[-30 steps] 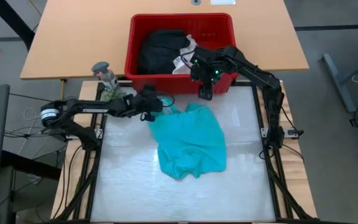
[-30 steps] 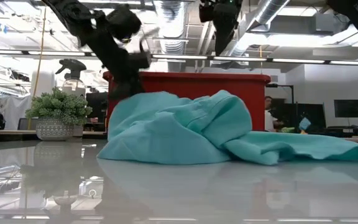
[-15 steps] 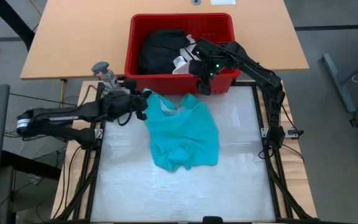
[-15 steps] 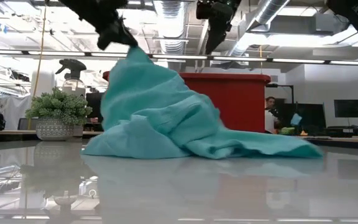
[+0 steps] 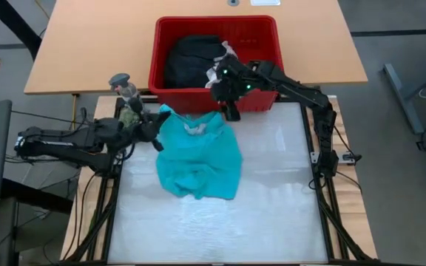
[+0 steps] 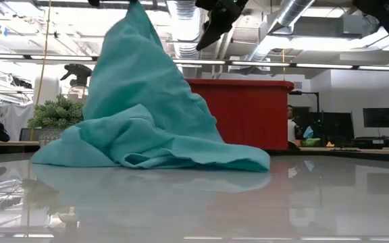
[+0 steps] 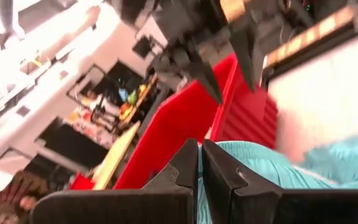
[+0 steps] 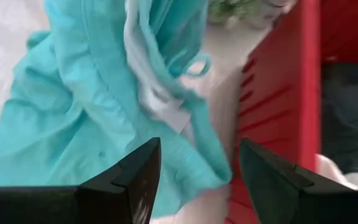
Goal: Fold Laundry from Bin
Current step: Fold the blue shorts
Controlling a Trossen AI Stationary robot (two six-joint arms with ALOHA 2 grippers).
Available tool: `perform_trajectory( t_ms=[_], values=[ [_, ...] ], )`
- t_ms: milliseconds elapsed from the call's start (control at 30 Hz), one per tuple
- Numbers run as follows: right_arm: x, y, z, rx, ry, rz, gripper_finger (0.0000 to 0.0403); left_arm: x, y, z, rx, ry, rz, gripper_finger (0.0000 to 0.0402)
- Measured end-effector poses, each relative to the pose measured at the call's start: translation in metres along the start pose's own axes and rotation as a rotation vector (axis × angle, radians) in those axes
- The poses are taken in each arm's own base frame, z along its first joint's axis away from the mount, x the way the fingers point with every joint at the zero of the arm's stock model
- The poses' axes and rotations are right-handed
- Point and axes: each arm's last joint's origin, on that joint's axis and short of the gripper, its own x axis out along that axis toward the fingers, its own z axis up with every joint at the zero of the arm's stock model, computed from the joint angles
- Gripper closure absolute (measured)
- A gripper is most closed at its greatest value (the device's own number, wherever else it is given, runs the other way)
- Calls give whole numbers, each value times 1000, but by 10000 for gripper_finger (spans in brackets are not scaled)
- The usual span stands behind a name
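I see the glossy white work table (image 5: 272,214) with the rectangular red plastic slotted bin (image 5: 265,33) standing at its far edge. Inside the bin lies a black soft garment (image 5: 191,59) with a bit of white cloth (image 5: 219,65) beside it. The teal soft garment (image 5: 198,159) is on the table just in front of the bin, one corner pulled up into a peak while the rest pools on the surface. My left gripper (image 5: 156,131) has its fingers pressed together, clamped on that raised corner at the garment's left side. My right gripper (image 5: 229,111) hangs over the bin's front wall, just above the garment's far edge, its fingers (image 8: 132,177) spread apart and holding nothing.
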Motion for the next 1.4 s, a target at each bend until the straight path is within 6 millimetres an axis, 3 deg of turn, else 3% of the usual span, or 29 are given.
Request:
perform_trajectory(
  t_ms=[200,367,833,1400],
  values=[
    [25,17,-3,-33,55,75,163,-22,0,18,-41,-118,-68,401],
    [49,29,-7,-110,65,108,163,-36,-13,27,-40,-191,-173,401],
    [122,37,-50,-262,47,103,163,-60,-26,36,-99,-240,-288,401],
    [149,59,-54,-314,-2,198,163,-61,-29,34,-156,-207,-306,401]
  ],
)
